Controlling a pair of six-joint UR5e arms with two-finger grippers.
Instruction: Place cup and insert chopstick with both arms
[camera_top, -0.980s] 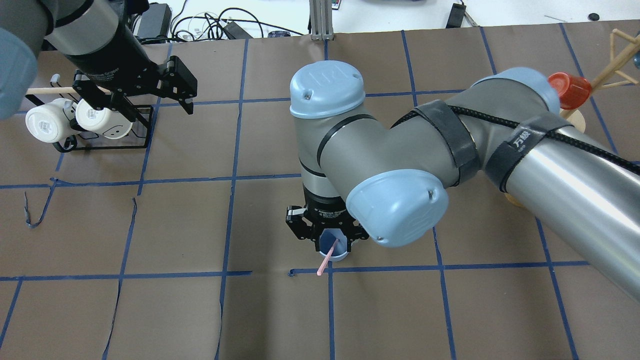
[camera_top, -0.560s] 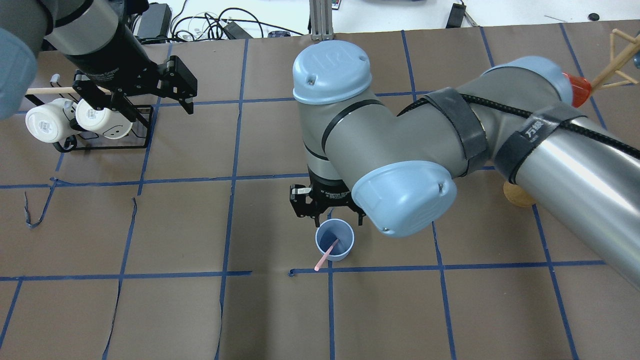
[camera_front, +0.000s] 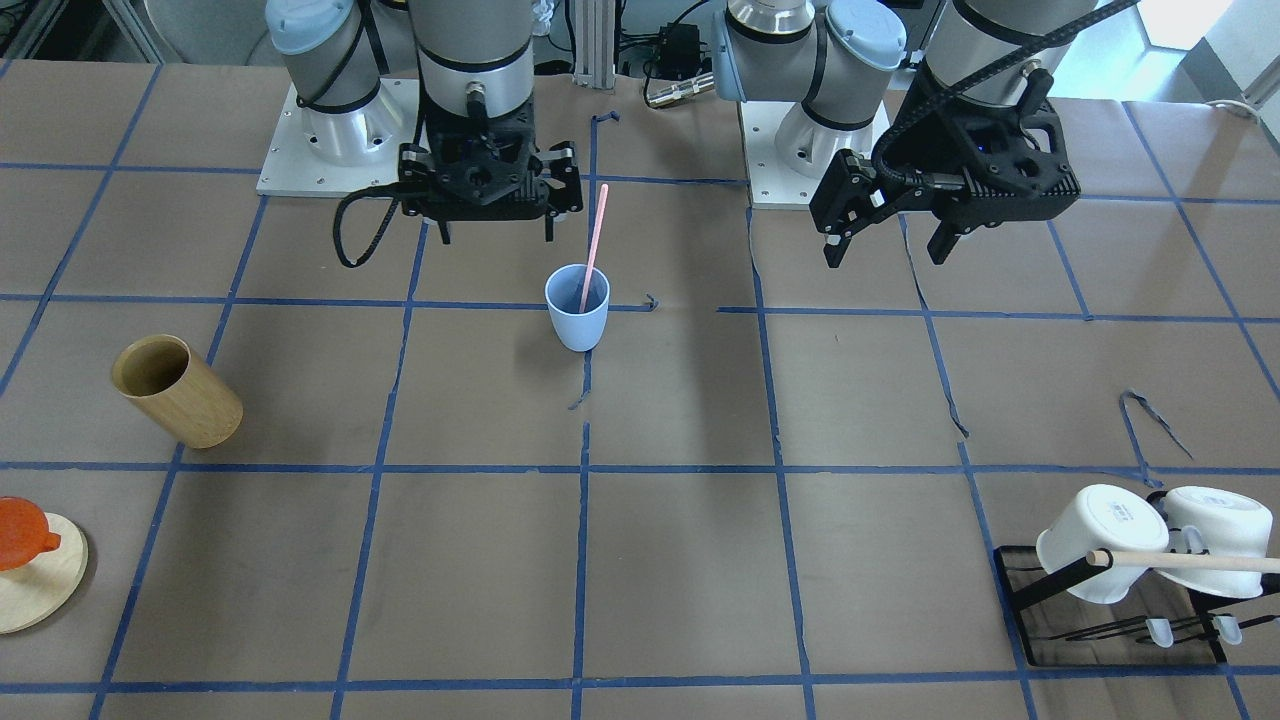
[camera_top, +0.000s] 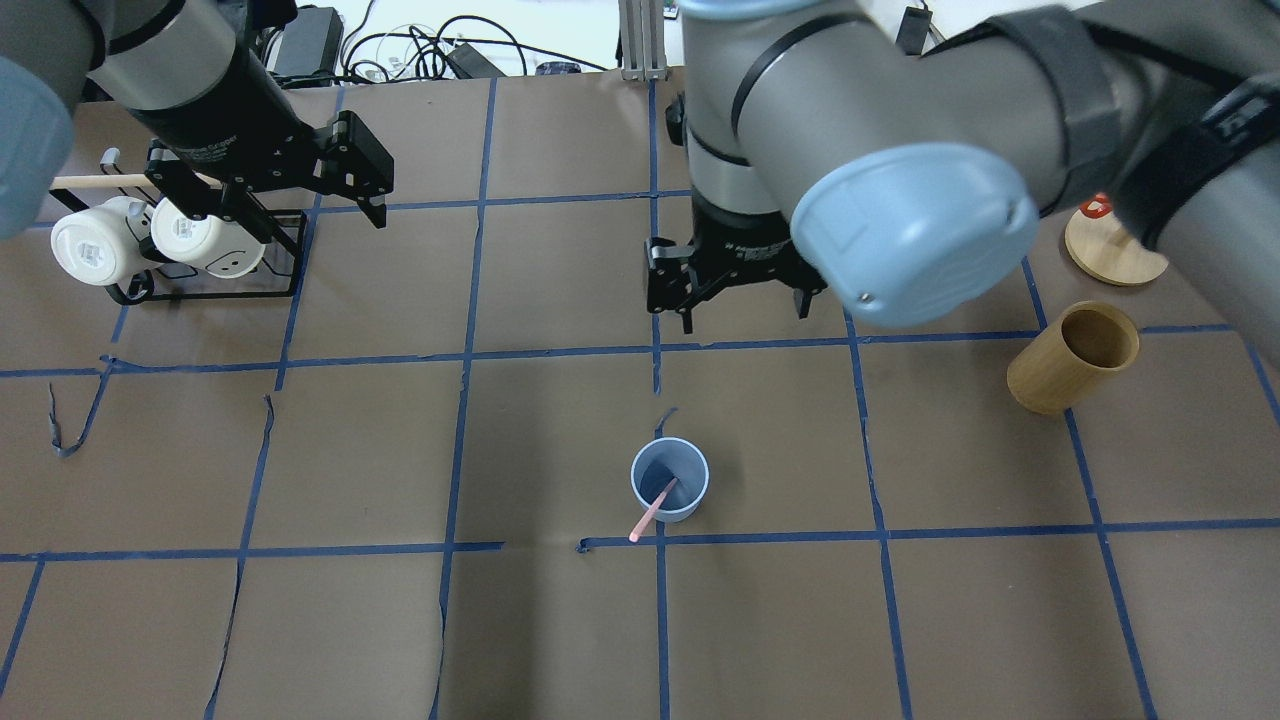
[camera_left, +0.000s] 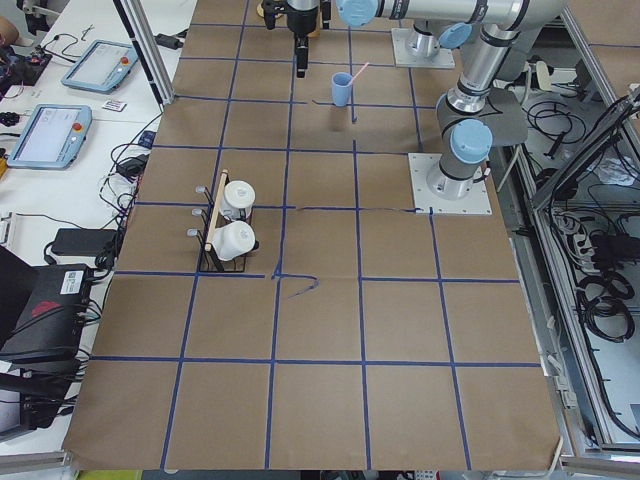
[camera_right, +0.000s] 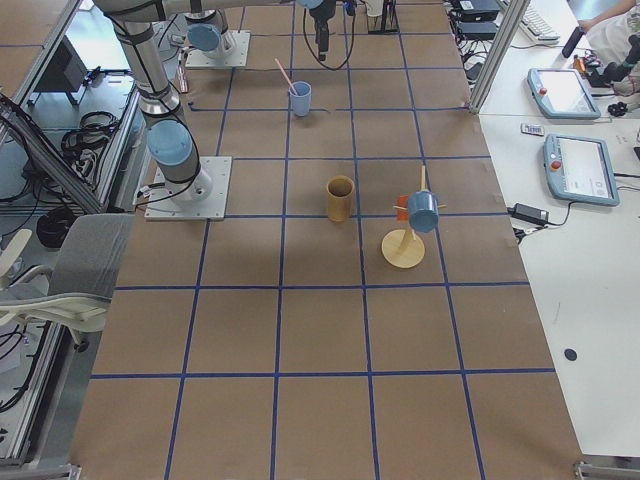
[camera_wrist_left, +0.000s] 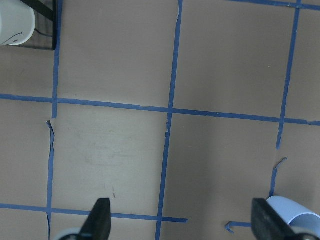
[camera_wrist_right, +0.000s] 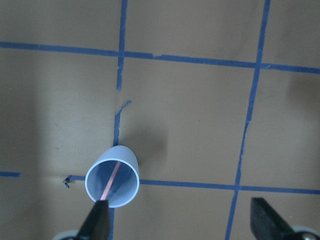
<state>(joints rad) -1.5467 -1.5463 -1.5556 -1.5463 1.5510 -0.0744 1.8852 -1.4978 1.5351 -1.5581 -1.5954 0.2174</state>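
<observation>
The light-blue cup (camera_top: 669, 480) stands upright on the brown table, also seen in the front view (camera_front: 577, 310) and right wrist view (camera_wrist_right: 112, 176). The pale pink chopstick (camera_top: 648, 515) leans inside it, its top sticking out over the rim (camera_front: 594, 240). My right gripper (camera_top: 744, 318) is open and empty, raised and apart from the cup, on its far side (camera_front: 496, 232). My left gripper (camera_front: 885, 258) is open and empty, hanging above the table near the mug rack (camera_top: 300, 205). The cup's rim shows at the lower right of the left wrist view (camera_wrist_left: 295, 212).
A tan wooden cylinder cup (camera_top: 1075, 358) stands at the right. A round wooden stand (camera_top: 1115, 250) with a red cup is beyond it. A black rack (camera_top: 200, 295) with two white mugs (camera_top: 95, 245) and a wooden rod sits at the far left.
My right gripper has drawn back from around the cup and risen, open. The cup with the chopstick stays standing in place. The left arm has not moved.
</observation>
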